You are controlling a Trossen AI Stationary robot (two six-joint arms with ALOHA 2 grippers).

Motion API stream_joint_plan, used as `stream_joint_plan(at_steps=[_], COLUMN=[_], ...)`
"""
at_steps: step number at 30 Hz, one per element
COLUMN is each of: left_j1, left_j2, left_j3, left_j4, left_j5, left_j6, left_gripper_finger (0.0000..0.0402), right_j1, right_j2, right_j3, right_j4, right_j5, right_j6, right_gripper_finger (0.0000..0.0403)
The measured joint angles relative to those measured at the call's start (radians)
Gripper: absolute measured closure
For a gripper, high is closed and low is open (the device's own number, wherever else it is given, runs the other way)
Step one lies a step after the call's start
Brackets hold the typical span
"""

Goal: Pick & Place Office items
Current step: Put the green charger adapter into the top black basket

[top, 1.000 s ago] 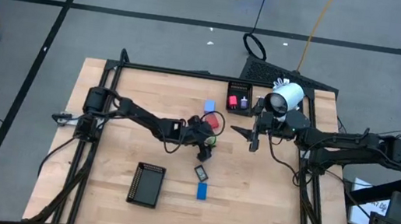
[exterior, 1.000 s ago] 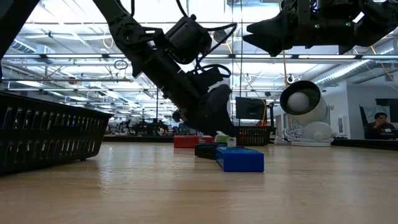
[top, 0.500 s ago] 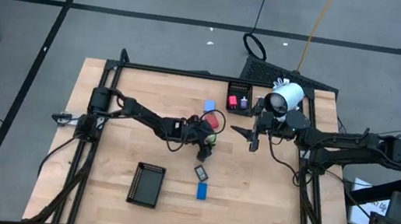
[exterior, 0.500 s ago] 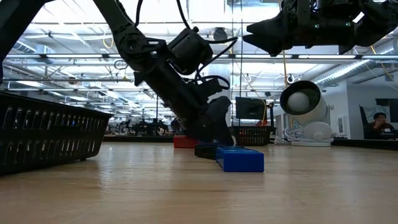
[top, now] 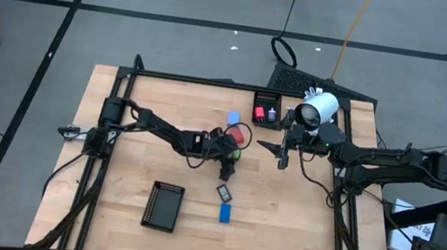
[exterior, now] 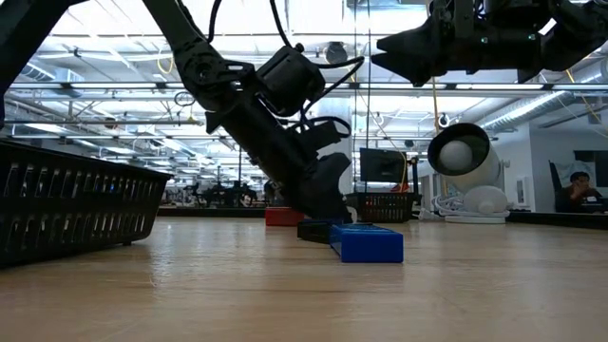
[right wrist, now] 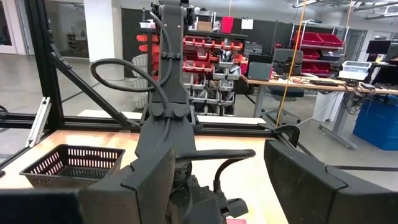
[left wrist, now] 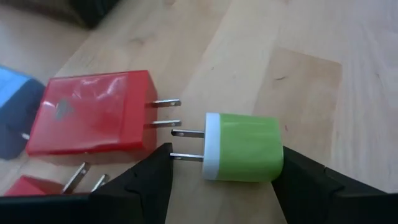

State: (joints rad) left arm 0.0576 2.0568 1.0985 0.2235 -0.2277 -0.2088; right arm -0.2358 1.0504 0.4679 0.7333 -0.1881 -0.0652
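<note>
A green block with two metal prongs [left wrist: 242,147] lies on its side on the wooden table, and my left gripper [left wrist: 227,171] is part open around it, slanting down near the table's middle [top: 235,156]. Beside it lie a red block [left wrist: 93,112], also red in the high view [top: 237,134], and a light-blue block [top: 233,118]. A dark flat rectangle [top: 224,193] and a blue one [top: 225,214] lie nearer the front. My right gripper [top: 278,150] hangs open, high above the table right of centre, with nothing between its fingers [right wrist: 217,174]. My left gripper has the green block lengthwise between its two fingers. One finger [left wrist: 298,180] meets the block's rounded back end [left wrist: 277,155]; the other [left wrist: 149,177] stands at the tips of the prongs [left wrist: 177,155]. The fingers slant down from the table's left. The block rests on the table.
A black mesh tray [top: 164,206] stands near the front left. A smaller black tray [top: 267,109] at the far side holds pink and purple pieces. A white cylindrical device [top: 320,108] sits at the far right. A second red piece with prongs [left wrist: 37,186] lies close to my left gripper.
My left gripper has sunk a little toward the table over the green block, which it now hides in the low view. Its fingers have drawn together around the block. The block has stayed where it was.
</note>
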Motion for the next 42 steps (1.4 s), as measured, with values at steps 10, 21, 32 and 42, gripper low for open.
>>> stream_joint_plan(at_steps=[10,21,32,42], left_j1=[-0.017,-0.097,-0.100,-0.096], left_j2=[-0.204,-0.407,-0.407,-0.407], left_j3=[-0.001,-0.001,-0.001,-0.002], left_j4=[-0.121,-0.230,-0.140,-0.078], left_j5=[0.045,0.077,0.206,0.272], left_j6=[0.065,0.047,-0.074,-0.135], left_gripper_finger=[0.0163,0.0170,0.0169,0.0165], right_j1=[0.000,0.092,0.348,0.390], right_j2=[0.000,0.056,0.271,0.392], right_j3=[0.000,0.000,-0.001,0.000], right_j4=[-0.014,-0.157,0.115,0.367], right_j5=[0.000,0.009,0.449,0.348], right_j6=[0.000,-0.330,-0.816,-0.856], right_gripper_finger=[0.0165,0.0165,0.0165,0.0165])
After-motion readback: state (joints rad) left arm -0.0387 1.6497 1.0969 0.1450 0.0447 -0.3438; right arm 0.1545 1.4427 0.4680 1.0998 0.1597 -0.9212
